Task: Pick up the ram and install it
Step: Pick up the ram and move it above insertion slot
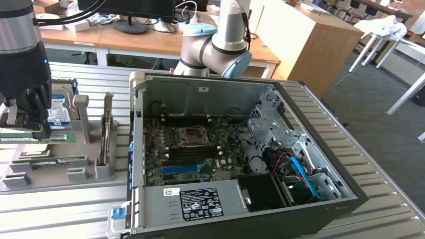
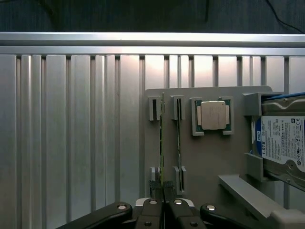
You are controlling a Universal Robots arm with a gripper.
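Robotics lab — wooden desks (image 1: 133, 42), slotted bench (image 1: 66, 214)

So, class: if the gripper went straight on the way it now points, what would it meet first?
Most likely the grey holder plate with its empty slot: the gripper, jaws shut on the ram, sits directly in line with it.

Long, thin green ram stick (image 2: 162, 138) is held on its edge in the gripper above the flat grey holder plate (image 2: 209, 157), clear of the empty slot pair nearest the plate's edge. A second green stick (image 2: 178, 138) stands parallel in the next slot pair, close but not touching.
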